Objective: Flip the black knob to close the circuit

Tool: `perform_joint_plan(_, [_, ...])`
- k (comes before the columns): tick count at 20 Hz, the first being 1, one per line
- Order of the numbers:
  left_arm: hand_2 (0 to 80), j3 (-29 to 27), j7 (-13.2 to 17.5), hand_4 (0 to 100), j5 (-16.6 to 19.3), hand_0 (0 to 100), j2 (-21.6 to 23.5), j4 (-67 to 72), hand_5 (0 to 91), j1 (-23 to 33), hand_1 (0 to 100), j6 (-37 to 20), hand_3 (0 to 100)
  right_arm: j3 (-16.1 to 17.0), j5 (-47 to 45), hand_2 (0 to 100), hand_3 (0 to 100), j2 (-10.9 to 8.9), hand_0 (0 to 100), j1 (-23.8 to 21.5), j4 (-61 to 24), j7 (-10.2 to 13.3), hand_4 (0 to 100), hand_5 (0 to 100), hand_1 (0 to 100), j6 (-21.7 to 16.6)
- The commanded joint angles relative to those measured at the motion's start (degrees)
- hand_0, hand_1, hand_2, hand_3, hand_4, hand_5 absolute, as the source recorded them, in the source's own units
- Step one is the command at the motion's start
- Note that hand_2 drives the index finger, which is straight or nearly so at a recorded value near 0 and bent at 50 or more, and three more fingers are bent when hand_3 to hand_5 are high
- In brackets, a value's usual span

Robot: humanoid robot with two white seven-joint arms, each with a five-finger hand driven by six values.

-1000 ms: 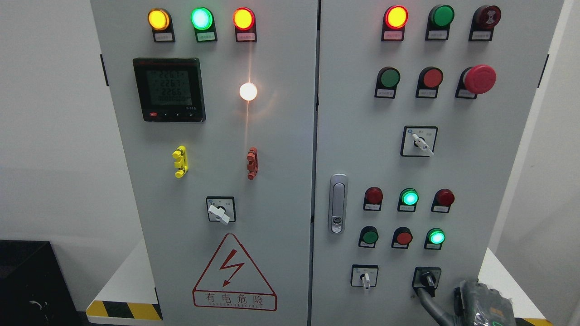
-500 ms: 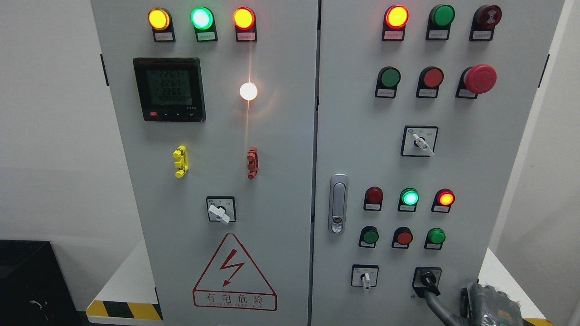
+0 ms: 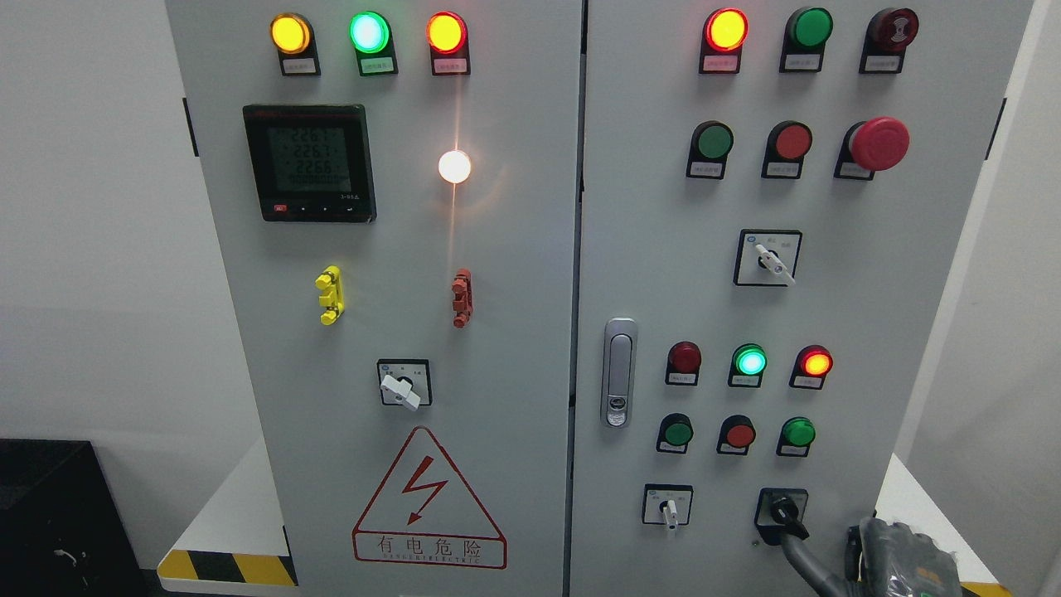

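The black knob [image 3: 781, 511] sits in a black square plate at the bottom right of the grey cabinet's right door [image 3: 895, 332], its handle pointing down and to the right. My right hand [image 3: 899, 564] shows at the bottom right corner, mostly cut off by the picture's edge. A grey part of it reaches up and left to just under the knob; I cannot tell whether it touches. Above the knob, a red lamp [image 3: 816, 363] and a green lamp [image 3: 750, 361] glow, and the green lamp [image 3: 798, 432] below the red one is dark.
A white-handled selector [image 3: 669, 507] sits left of the knob and a silver door latch [image 3: 617, 373] above it. A red mushroom stop button [image 3: 877, 143] juts out higher up. The left door carries a meter [image 3: 308, 162], lamps and a warning triangle [image 3: 428, 497]. A white ledge [image 3: 903, 497] flanks the cabinet.
The knob's handle turned from pointing down to lower right. The right red lamp lit and the green lamp below it went dark. My right hand drew back slightly to the right.
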State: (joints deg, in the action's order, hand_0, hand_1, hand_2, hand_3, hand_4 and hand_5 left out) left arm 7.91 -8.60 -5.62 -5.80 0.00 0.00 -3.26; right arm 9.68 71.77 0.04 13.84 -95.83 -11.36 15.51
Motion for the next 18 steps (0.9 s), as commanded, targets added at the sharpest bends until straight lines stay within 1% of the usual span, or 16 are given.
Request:
perform_joint_plan(1, [0.0,0.0,0.0,0,0.0,12,0.0,-1.7,0.0,1.3,56,0.0,0,-0.1,-0.8,90,100,0.75,0,0.2,-0.6,1.4,98,100,0,0.0])
perform_joint_plan(12, [0.0,0.0,0.0,0,0.0,12,0.0,-1.7,0.0,1.3,56,0.0,0,-0.4,-2.0,90,100,0.75,0,-0.4,-1.3,1.2,98,100,0,-0.5])
perform_joint_plan(18, [0.0,0.0,0.0,0,0.0,12,0.0,-1.7,0.0,1.3,56,0.0,0,-1.8,-2.6,90,100,0.66,0,-0.7,-1.4,1.2,98,100,0,-0.7])
